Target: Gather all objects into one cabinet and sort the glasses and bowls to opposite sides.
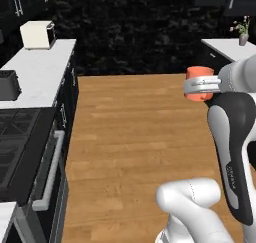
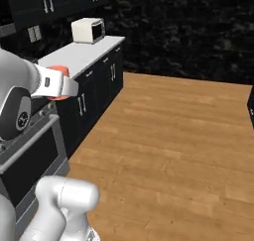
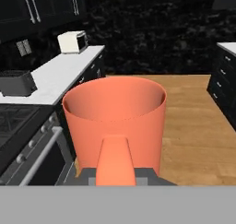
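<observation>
The glass is a short orange-red cup [image 3: 115,109], held upright in the air over the wooden floor. My gripper [image 3: 115,165] is shut on the cup's near wall. In the left base view the cup [image 1: 199,72] sticks out of the hand [image 1: 201,87] at mid right. In the right base view the cup's rim [image 2: 56,68] peeks from behind the hand [image 2: 58,86]. Black wall cupboards [image 3: 27,8] with long silver bar handles hang over the left counter, doors closed; which is the cabinet I cannot tell. The bowls are out of view.
A white counter [image 1: 37,67] runs along the left with a white toaster [image 1: 37,34] and a black appliance [image 1: 7,84]. A stove [image 1: 22,147] stands nearer. A vase of pink flowers [image 1: 243,33] sits on the right counter [image 1: 227,47]. Wooden floor [image 1: 135,132] lies between.
</observation>
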